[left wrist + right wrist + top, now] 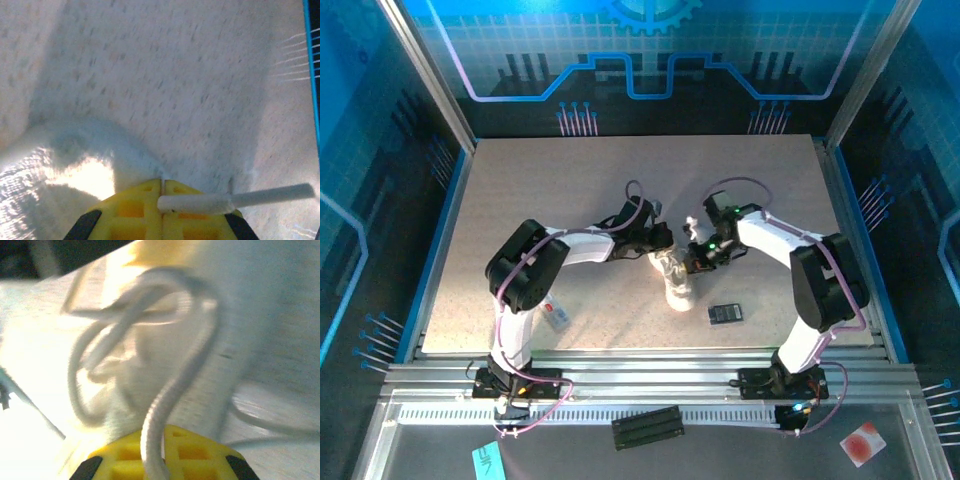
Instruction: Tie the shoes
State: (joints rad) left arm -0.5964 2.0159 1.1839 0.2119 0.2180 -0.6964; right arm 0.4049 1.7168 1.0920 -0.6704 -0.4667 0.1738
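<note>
i see the white sneaker [676,282] lying mid-worktop [540,190], with both hands at its far end. my left hand [162,186] is closed, pinching a lace end [200,202]. my right hand [162,440] is closed around a lace loop [167,390].

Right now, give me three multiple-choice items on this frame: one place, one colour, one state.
1. Relative to the sneaker, the black rectangle lies: A) on top; B) to its right, apart; C) far behind.
2. The left claw has fingers coloured: A) yellow; B) red; C) green.
3. The left claw is: A) wide open; B) shut on a lace; C) shut on the rectangle.
B, top view shows it right of the sneaker; A, wrist view shows yellow; B, lace pinched between closed fingers.
</note>
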